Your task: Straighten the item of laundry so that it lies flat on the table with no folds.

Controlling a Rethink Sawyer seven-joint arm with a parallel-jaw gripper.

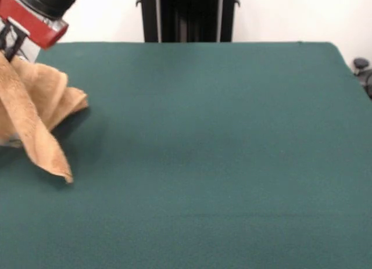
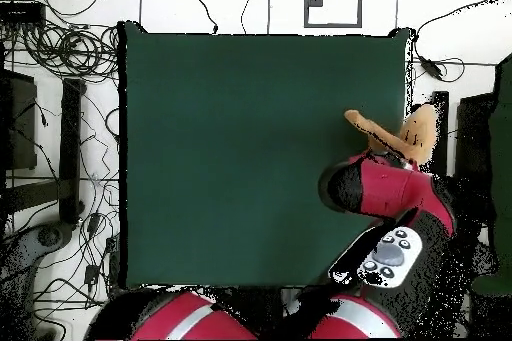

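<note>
The orange-tan towel (image 1: 40,115) hangs bunched and twisted from my gripper (image 1: 8,47) at the far left of the front view. Its lower folds trail onto the green table (image 1: 209,141), and one corner points down towards the front. My gripper is shut on the towel's top, just under the red wrist ring. In the overhead view the towel (image 2: 400,134) hangs crumpled at the right edge of the table (image 2: 250,157), partly over the edge. My red arm (image 2: 388,189) covers the gripper there.
The black pedestal (image 1: 189,16) stands behind the table's far edge. Cables (image 2: 60,57) lie on the floor beside the table's left side in the overhead view. A dark object (image 1: 363,71) sits off the table's right corner in the front view.
</note>
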